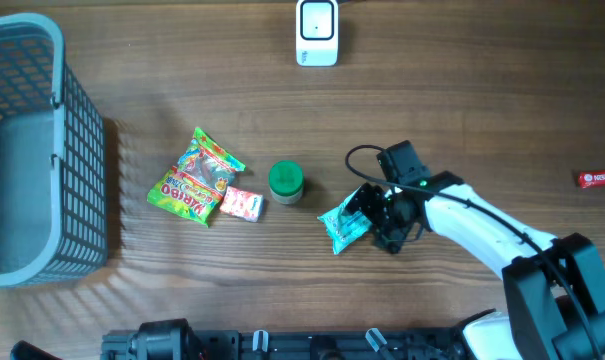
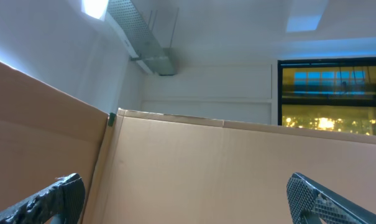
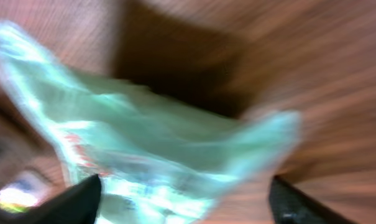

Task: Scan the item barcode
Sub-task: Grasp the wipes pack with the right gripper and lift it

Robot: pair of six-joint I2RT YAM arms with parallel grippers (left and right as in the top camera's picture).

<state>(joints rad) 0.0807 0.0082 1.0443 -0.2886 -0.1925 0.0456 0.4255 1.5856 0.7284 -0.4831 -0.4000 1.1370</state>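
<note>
Overhead looks straight down on the whole table (image 1: 462,90), right wrist sits blurred, very close on the teal packet (image 3: 163,155) (image 1: 342,226), 5 o'clock of overhead's centre, left wrist faces up at cardboard wall (image 2: 206,168) and ceiling (image 2: 237,31).

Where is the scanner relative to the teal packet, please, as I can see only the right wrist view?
Observer: The scanner stands at the far edge of the table, well away from the teal packet, which lies at the right gripper.
Operator: Thank you; is anything lying between them?
Observer: No; the nearest thing is a green-lidded jar, off to the packet's side.
Operator: And what is the other arm doing?
Observer: The left gripper is open and empty, pointing up at a cardboard wall.
</note>
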